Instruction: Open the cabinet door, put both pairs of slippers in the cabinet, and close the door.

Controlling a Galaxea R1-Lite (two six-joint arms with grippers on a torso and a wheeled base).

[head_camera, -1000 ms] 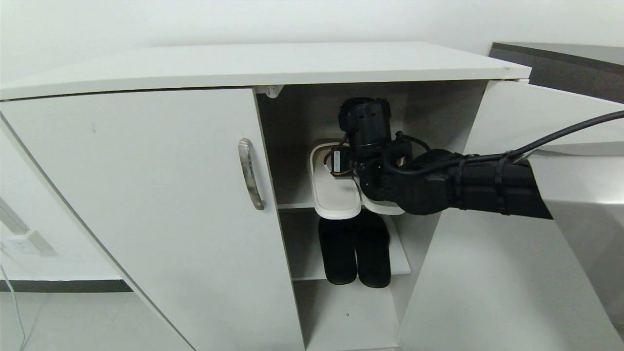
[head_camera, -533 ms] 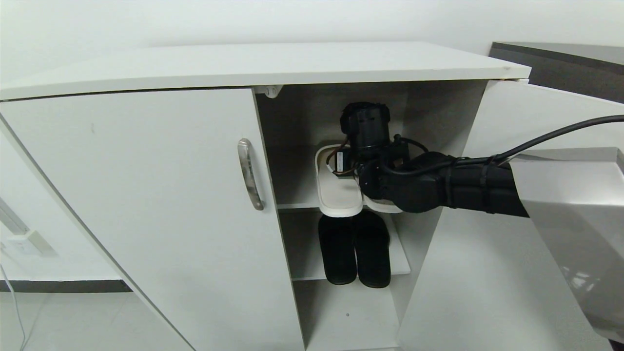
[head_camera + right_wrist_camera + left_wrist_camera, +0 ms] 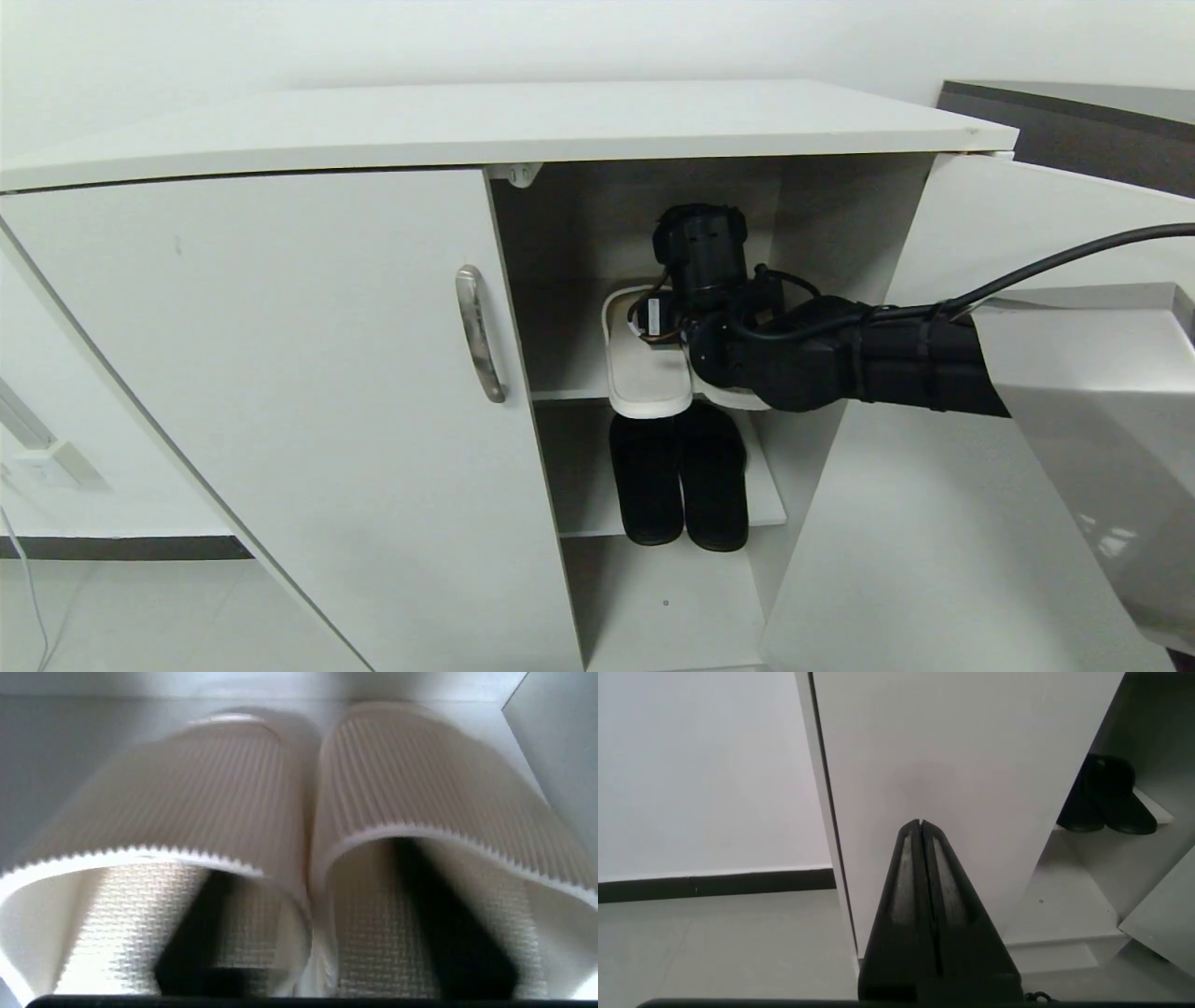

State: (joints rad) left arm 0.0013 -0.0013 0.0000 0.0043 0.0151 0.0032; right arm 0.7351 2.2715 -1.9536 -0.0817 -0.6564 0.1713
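right gripper, jaws one inside each of the white slippers, opened wide, on the cabinet upper shelf, black slippers on the lower shelf, right door open, left gripper jaws pressed together beside the closed left door

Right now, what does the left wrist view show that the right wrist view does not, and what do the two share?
The left wrist view adds the left gripper, shut and holding nothing, in front of the closed left cabinet door. It also takes in the floor, a dark baseboard and the black slippers side by side on a lower shelf. The right wrist view adds the white slippers from close up, side by side, with ribbed straps. Both share the inside of the cabinet.
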